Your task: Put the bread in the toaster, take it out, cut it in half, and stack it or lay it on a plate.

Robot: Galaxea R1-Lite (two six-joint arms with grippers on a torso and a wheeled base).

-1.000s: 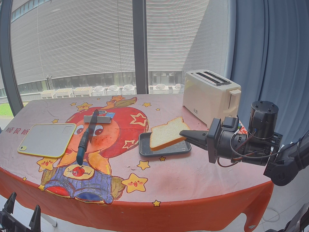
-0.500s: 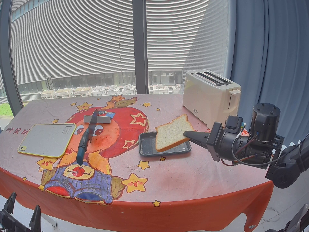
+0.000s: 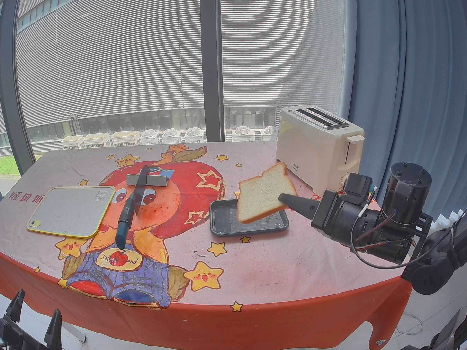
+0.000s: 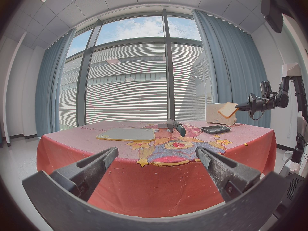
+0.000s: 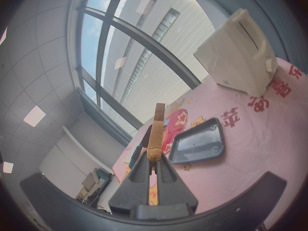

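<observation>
My right gripper (image 3: 287, 200) is shut on one edge of a bread slice (image 3: 263, 192), which hangs tilted in the air above the dark tray (image 3: 221, 224). In the right wrist view the bread slice (image 5: 156, 132) stands edge-on between the pinched fingers, with the tray (image 5: 199, 141) lower down and the cream toaster (image 5: 240, 58) beyond. The toaster (image 3: 318, 142) sits at the table's back right with its two slots up. My left gripper (image 4: 157, 164) is open, low in front of the table, holding nothing.
A knife (image 3: 130, 205) with a blue handle leans on a small grey block (image 3: 147, 179) left of centre. A cutting board (image 3: 72, 210) with a yellow rim lies at the left. A curtain (image 3: 413, 74) hangs behind the toaster.
My right gripper has moved the bread slice slightly up and right, tilting it steeper. The left arm has not moved.
</observation>
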